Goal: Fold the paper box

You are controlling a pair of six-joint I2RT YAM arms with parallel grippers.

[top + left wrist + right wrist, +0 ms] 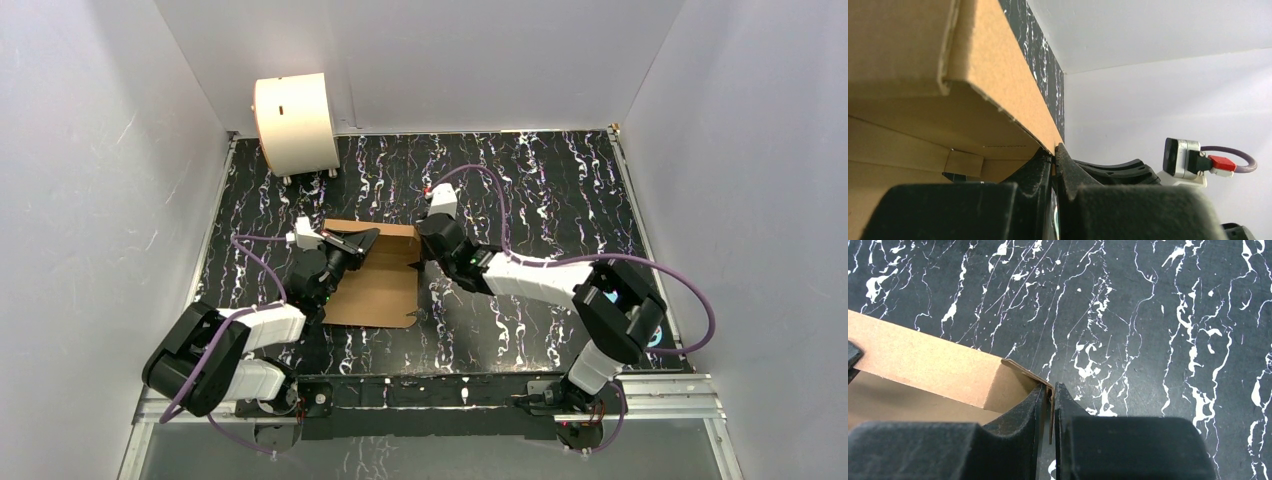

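Observation:
The paper box [380, 285] is a brown cardboard mailer lying on the black marbled table between the arms, its far wall folded up. My left gripper [352, 243] is shut on the middle of the box's far wall; in the left wrist view the jaws pinch the cardboard edge [1053, 150], with the box [923, 100] filling the left of that view. My right gripper [425, 250] is shut on the box's far-right corner; in the right wrist view the jaws clamp a thin cardboard flap [1050, 390] beside the upright wall [923, 362].
A cream-white cylindrical drum [295, 122] stands at the back left by the wall. White walls enclose the table [540, 190] on three sides. Purple cables loop from both arms. The metal rail [430, 395] runs along the near edge.

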